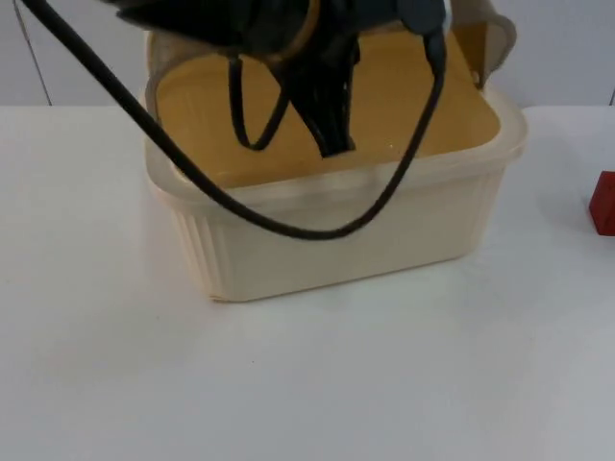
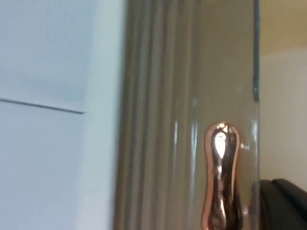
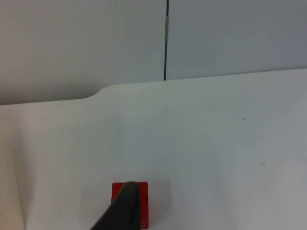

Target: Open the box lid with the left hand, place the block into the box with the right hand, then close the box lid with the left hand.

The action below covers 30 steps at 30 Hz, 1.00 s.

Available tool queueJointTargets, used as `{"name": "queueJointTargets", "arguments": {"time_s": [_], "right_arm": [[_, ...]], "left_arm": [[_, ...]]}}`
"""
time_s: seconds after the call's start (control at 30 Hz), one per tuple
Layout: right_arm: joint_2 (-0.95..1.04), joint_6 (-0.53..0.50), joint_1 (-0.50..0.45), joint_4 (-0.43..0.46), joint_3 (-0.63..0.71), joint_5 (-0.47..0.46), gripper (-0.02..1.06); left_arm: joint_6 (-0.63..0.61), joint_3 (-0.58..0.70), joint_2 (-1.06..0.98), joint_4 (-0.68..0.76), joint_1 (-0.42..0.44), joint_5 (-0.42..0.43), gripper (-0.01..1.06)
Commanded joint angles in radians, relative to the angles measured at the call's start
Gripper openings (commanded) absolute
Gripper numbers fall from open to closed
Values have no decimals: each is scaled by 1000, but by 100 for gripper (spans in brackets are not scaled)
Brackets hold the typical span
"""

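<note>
Left gripper (image 1: 332, 144): I see it hanging over the box's yellow inside, near the middle. It is together.
Right gripper: I see one black fingertip (image 3: 125, 211) just in front of the red block. I cannot tell if it is apart or together.
Box (image 1: 327, 245): cream, with ribbed walls, sitting on the white table (image 1: 288, 384) by the grey wall (image 3: 86, 43).
Lid (image 1: 423, 106): not lying flat on the box.
Block (image 1: 603, 204): red, on the table, well apart from the box on the right arm's side.
Left wrist view: I see the ribbed box wall (image 2: 158, 120) very close, with a shiny copper-coloured piece (image 2: 220, 177) beside it.
</note>
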Motion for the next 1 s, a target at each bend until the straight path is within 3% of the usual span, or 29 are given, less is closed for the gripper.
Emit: {"name": "queueJointTargets", "arguments": {"time_s": [0.0, 0.23, 0.5, 0.67, 0.83, 0.97], "right_arm": [[-2, -3, -5, -3, 0, -13, 104], [-2, -3, -5, -3, 0, -15, 104], [-2, -3, -5, -3, 0, -15, 104], [-2, -3, -5, -5, 0, -19, 104], [-2, -3, -5, -5, 0, -23, 104], [-2, -3, -5, -5, 0, -25, 104]], "left_arm": [[-6, -13, -9, -18, 16, -11, 0], [-6, -13, -9, -1, 118, -62, 0], [-6, -13, -24, -86, 110, -29, 0], [-6, -13, -56, -298, 70, -8, 0], [-6, -13, -135, -671, 54, -2, 0], [-6, -13, -208, -747, 54, 0, 0]]}}
